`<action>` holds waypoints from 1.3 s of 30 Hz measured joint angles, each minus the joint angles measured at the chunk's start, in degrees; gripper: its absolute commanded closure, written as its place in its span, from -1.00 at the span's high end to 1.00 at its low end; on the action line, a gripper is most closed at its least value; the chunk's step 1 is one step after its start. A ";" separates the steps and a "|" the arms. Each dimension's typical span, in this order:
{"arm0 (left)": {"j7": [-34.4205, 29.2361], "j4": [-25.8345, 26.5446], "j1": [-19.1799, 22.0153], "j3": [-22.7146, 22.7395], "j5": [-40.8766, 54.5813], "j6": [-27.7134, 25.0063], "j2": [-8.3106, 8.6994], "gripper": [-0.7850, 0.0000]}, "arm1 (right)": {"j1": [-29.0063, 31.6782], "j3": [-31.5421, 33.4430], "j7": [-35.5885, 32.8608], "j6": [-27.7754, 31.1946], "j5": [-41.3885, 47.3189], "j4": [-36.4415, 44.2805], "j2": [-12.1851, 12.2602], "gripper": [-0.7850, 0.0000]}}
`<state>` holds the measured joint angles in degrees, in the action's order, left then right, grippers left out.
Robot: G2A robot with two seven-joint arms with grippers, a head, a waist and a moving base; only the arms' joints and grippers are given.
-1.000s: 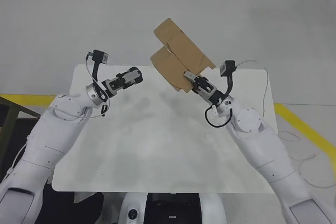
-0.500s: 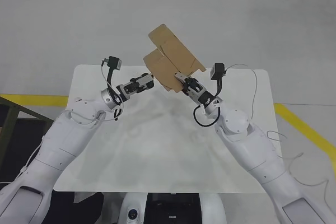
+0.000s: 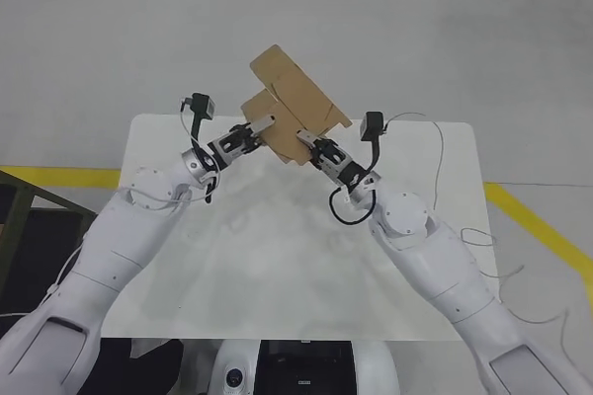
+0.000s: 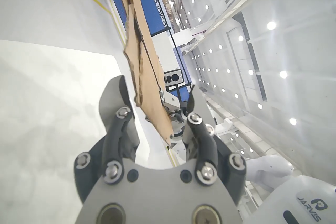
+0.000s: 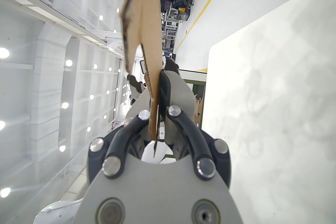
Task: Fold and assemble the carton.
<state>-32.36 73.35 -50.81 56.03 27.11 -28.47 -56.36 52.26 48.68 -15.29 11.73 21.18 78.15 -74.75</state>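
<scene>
Where both arms converge above the far edge of the table [image 3: 277, 257], the carton [image 3: 292, 99] is held up in the air, clear of the white top.

Right arm: stretched forward and inward from the shoulder, forearm angled toward the table's far middle. Right gripper [image 3: 309, 141] is clamped on the carton's lower edge; in the right wrist view the claw [image 5: 156, 93] is seen pinched tight, with the cardboard [image 5: 147, 12] sandwiched between the two pads and rising edge-on beyond them.

Left arm: likewise extended forward and inward, elbow bent, wrist aimed at the carton's near-left flap. Left gripper [image 3: 260, 126] is set at that flap. In the left wrist view the claw [image 4: 155, 88] is spread wide, and a lower corner of the carton [image 4: 136, 33] is seen in the gap between the fingers; no grip is made on it.

Carton: plain brown corrugated board, still collapsed flat, not squared into a box. It is tilted, its upper end carried out past the table's far edge. Flaps are seen splayed slightly at the lower end, with rough, layered edges.
</scene>
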 measured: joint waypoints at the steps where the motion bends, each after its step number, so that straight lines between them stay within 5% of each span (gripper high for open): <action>1: -0.05 -0.28 0.08 0.05 0.13 0.02 -0.11 -0.33 | 0.03 0.06 -0.04 0.00 -0.12 0.01 -0.08 -1.00; 8: -0.48 -1.33 0.22 0.65 0.19 -0.06 -0.82 -1.00 | 0.39 0.63 -0.76 -0.08 -0.50 0.02 -0.65 -1.00; 9: -0.51 -1.37 0.19 0.74 0.15 -0.05 -0.89 -1.00 | 0.42 0.70 -0.90 -0.14 -0.49 0.01 -0.72 -0.81; 10: -0.54 -1.41 0.16 0.84 0.09 -0.05 -0.96 -1.00 | 0.46 0.76 -1.06 -0.20 -0.47 0.01 -0.79 -0.36; 11: -0.56 -1.44 0.12 1.00 0.01 -0.07 -1.05 -1.00 | 0.53 0.86 -1.28 -0.25 -0.39 0.02 -0.88 0.55; 12: -0.58 -1.45 0.08 1.13 -0.03 -0.11 -1.11 -1.00 | 0.60 0.98 -1.36 -0.25 -0.28 0.05 -0.95 1.00; 24: -4.87 -3.67 1.48 5.01 0.93 2.43 -1.19 -1.00 | 3.54 8.80 -8.80 9.34 1.21 -0.66 0.19 1.00; 39: -28.62 -4.78 3.09 7.76 -2.36 8.18 0.35 -1.00 | 0.91 15.71 -27.45 13.75 -4.15 -10.19 2.47 1.00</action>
<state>-60.98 68.57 -47.72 63.79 24.75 -20.28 -56.01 53.17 64.39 -42.75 25.48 17.03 67.96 -72.28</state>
